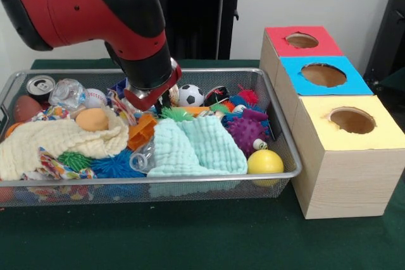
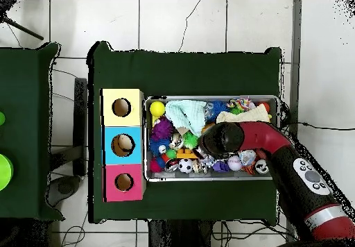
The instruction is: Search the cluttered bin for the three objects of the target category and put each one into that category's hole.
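Note:
The wire mesh bin (image 1: pixel 190 180) is full of toys and cloths; it also shows in the overhead view (image 2: pixel 211 98). A crumpled clear bottle (image 1: pixel 66 92) lies at the bin's back left beside the can. A second clear bottle (image 1: pixel 142 157) lies near the front, partly under the mint cloth. I see no third bottle. My gripper (image 1: pixel 155 101) is down in the clutter at the bin's middle back, its tips hidden among the toys. In the overhead view the arm's black wrist (image 2: pixel 222 139) covers it.
Three wooden boxes stand right of the bin, each with a hole: red top (image 1: pixel 302 41), blue top (image 1: pixel 324 75), yellow top (image 1: pixel 352 120). In the bin lie a silver can (image 1: pixel 40 85), soccer ball (image 1: pixel 190 95), yellow ball (image 1: pixel 265 162), cream cloth (image 1: pixel 57 140) and mint cloth (image 1: pixel 196 147).

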You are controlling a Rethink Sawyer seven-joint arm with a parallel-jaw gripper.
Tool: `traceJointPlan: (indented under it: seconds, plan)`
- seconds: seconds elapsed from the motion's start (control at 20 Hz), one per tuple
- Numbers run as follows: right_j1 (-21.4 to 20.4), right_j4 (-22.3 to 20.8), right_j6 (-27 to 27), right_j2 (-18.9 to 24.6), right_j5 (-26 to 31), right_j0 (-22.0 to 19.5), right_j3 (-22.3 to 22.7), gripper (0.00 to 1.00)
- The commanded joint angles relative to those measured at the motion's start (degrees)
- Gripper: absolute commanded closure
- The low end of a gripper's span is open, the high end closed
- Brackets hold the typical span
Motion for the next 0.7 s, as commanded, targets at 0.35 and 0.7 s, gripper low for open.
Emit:
traceJointPlan:
  seconds: [0.35, 0.7]
  plan:
    - [-7.5, 0.8, -11.9, 2.0, 9.7, 1.6, -2.7, 1.00]
    - [-6.9, 0.8, -11.9, 2.2, 9.4, 1.6, -2.8, 1.00]
